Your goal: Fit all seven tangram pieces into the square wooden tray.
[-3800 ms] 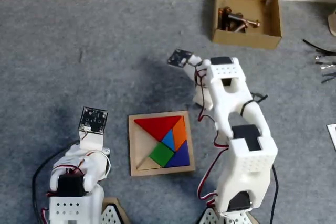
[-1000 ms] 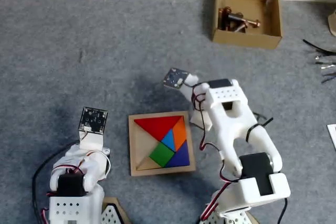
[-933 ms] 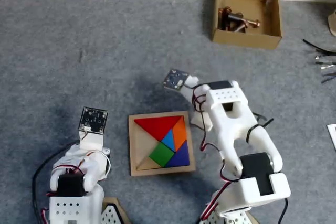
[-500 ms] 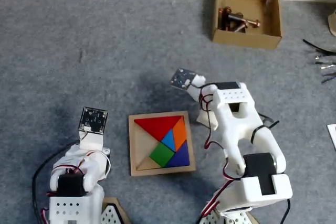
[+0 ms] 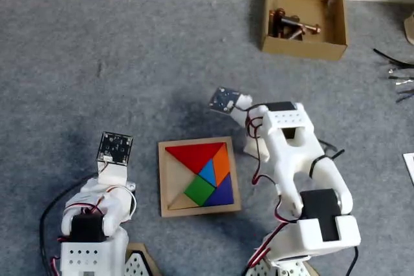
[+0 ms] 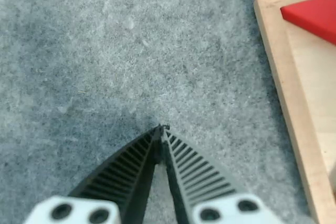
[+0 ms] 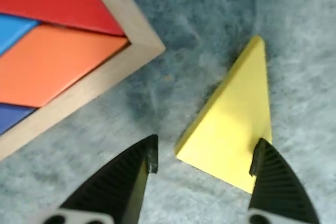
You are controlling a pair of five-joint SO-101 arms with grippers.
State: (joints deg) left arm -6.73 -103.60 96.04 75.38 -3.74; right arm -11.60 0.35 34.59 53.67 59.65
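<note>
The square wooden tray point(image 5: 167, 179) lies between the two arms. In it are a red triangle point(image 5: 194, 154), an orange piece point(image 5: 222, 163), a blue piece point(image 5: 207, 172), a green square point(image 5: 199, 190) and a purple piece point(image 5: 224, 194); its left part is bare wood. A yellow triangle point(image 7: 233, 124) lies flat on the carpet just outside the tray's corner point(image 7: 140, 45). My right gripper point(image 7: 203, 157) is open, one finger on either side of the triangle's wide end. My left gripper point(image 6: 161, 128) is shut over bare carpet, left of the tray's edge point(image 6: 286, 93).
A cardboard box point(image 5: 304, 17) holding metal parts stands at the back right. Loose cables point(image 5: 396, 72) lie at the right edge. Grey carpet covers the table, with open room at the back left.
The right arm has drawn back toward its base and, over the last second, shifted slightly right. The left arm and the tray's pieces have not moved.
</note>
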